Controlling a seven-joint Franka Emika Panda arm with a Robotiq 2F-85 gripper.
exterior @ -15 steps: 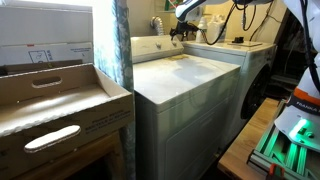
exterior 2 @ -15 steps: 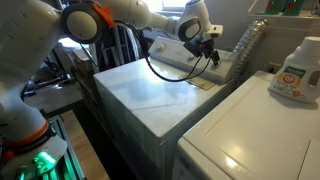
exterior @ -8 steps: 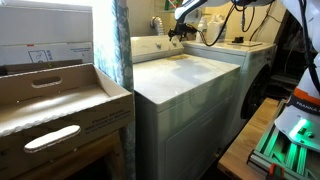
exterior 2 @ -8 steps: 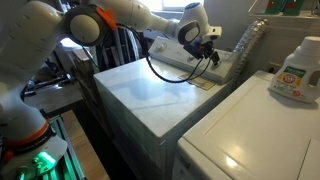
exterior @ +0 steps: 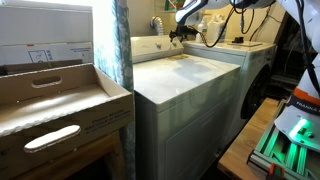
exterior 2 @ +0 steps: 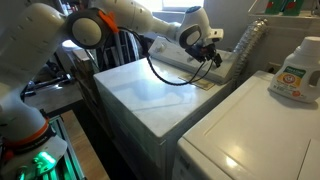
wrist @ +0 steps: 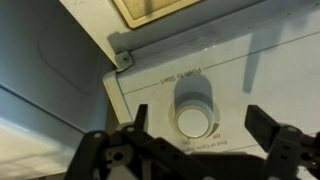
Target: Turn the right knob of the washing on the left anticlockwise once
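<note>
The white washing machine (exterior: 190,85) shows in both exterior views (exterior 2: 150,95), with its control panel at the back. In the wrist view a round white knob (wrist: 193,110) sits on that panel, with small printed labels around it. My gripper (wrist: 202,135) is open. Its two black fingers stand on either side of the knob, a short way in front of it and apart from it. In both exterior views the gripper (exterior: 179,33) (exterior 2: 209,46) hovers at the panel above the lid's back edge. The knob itself shows small in the first of them.
A second white machine (exterior 2: 255,135) stands beside the washer, with a detergent bottle (exterior 2: 296,70) on it. Cardboard boxes (exterior: 50,105) are stacked at the washer's other side. A grey hose (exterior 2: 246,48) runs behind the panel. A green-lit device (exterior: 290,140) lies on a wooden surface.
The gripper has shifted very slightly at the control panel. It stays open.
</note>
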